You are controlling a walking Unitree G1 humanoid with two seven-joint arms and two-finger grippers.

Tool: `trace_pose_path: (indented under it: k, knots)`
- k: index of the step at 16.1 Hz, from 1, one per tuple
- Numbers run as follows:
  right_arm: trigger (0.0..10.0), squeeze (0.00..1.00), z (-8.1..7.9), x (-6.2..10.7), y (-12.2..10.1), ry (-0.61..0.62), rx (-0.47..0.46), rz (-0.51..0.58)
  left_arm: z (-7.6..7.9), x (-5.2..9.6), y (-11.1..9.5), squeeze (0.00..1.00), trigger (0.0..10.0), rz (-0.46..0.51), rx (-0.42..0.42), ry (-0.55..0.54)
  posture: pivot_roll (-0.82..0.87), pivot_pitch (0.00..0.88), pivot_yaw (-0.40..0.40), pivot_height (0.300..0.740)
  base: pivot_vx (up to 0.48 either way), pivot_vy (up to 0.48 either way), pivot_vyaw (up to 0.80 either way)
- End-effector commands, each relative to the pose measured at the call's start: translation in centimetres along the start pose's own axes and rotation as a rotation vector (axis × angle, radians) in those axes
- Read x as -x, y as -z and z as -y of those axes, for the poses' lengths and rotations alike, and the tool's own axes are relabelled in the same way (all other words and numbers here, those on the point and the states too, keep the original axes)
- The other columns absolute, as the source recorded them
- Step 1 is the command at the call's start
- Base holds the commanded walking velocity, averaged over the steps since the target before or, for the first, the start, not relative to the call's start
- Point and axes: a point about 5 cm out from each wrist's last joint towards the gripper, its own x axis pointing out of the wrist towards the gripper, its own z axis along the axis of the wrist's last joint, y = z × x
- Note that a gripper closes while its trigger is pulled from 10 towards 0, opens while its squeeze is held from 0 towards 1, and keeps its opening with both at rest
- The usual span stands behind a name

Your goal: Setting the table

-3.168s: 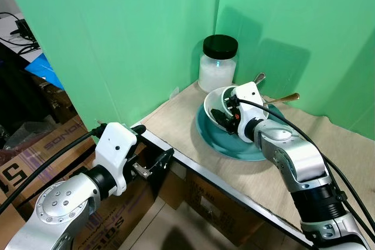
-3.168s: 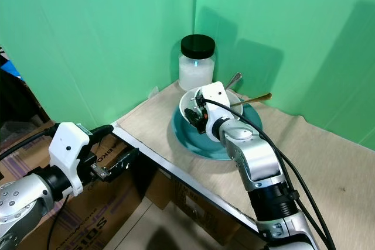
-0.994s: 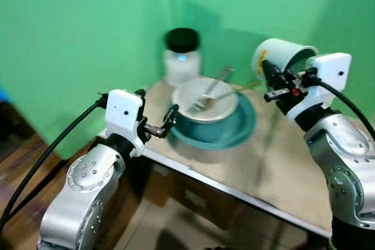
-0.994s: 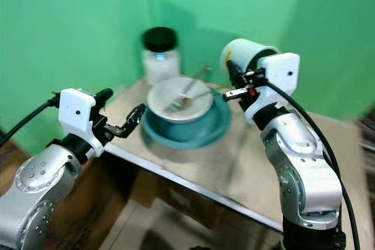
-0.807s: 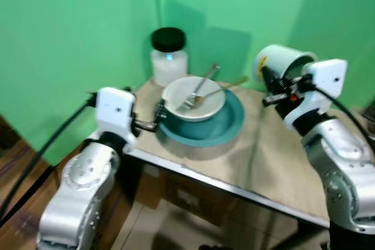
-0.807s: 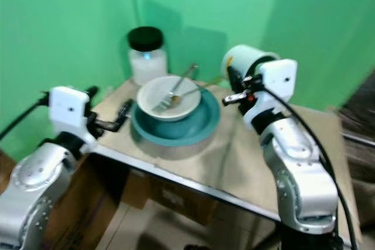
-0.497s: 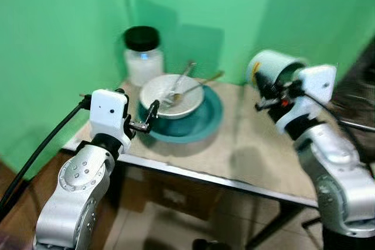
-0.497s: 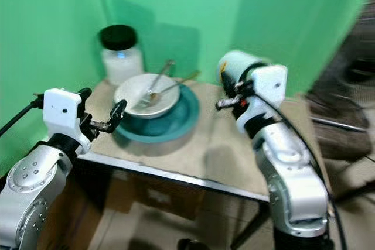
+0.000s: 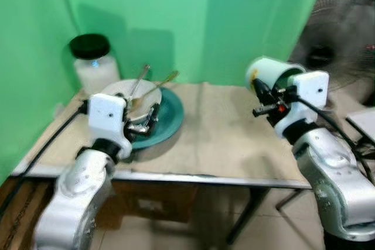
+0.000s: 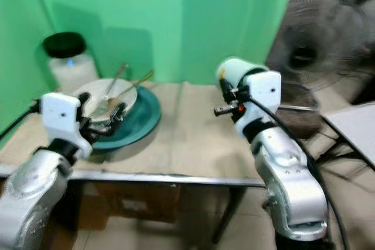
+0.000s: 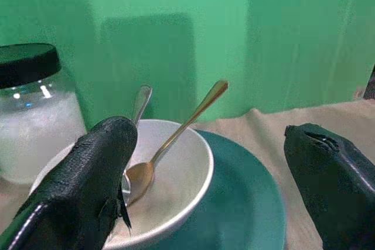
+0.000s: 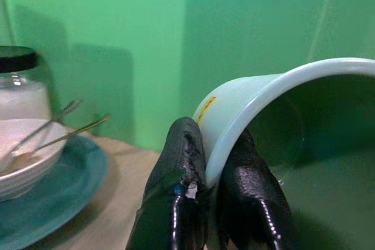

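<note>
Both arms were rounded silver casings with small dark screws, topped by boxy white wrist blocks. Black cables looped from each block back along the arm. The fingers point(image 11: 88, 197) were shiny black with a rough, pebbled skin.

Holding the left gripper point(image 9: 149, 120) raised in front with fingers point(image 11: 94, 185) spread wide apart; lifting the right gripper point(image 9: 265, 99) up high, fingers point(image 12: 181, 203) pinching tight on a cup's point(image 9: 270, 75) rim.
</note>
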Motion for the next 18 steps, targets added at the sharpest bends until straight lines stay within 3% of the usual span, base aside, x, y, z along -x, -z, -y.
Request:
trace_pose_path:
  k: [1, 4, 10, 18]
  knots:
    - [10.0, 0.0, 0.3, 0.5, 0.0, 0.022, 0.009, -0.003, -0.1, 0.1, -0.1, 0.0, 10.0, 0.005, -0.004, -0.029, -0.07, 0.0, -0.027, 0.74, 0.0, 0.0, -0.8]
    - [10.0, 0.0, 0.5, 0.5, 0.6, 0.032, 0.004, -0.032, -0.5, 0.3, -0.3, 0.0, 10.0, 0.018, 0.009, -0.076, -0.07, 0.0, -0.04, 0.74, 0.0, 0.0, -0.8]
    - [10.0, 0.0, 1.1, 0.4, 1.4, 0.075, 0.006, -0.075, -0.2, 0.3, -0.3, 0.0, 10.0, 0.014, -0.029, -0.051, -0.06, 0.0, -0.037, 0.74, 0.0, -0.047, -0.8]
    - [10.0, 0.0, 2.0, 0.7, 1.6, 0.161, 0.033, -0.095, 0.2, -0.5, -0.2, 0.0, 10.0, 0.011, -0.029, -0.004, -0.09, 0.0, -0.013, 0.74, 0.0, -0.295, -0.06]
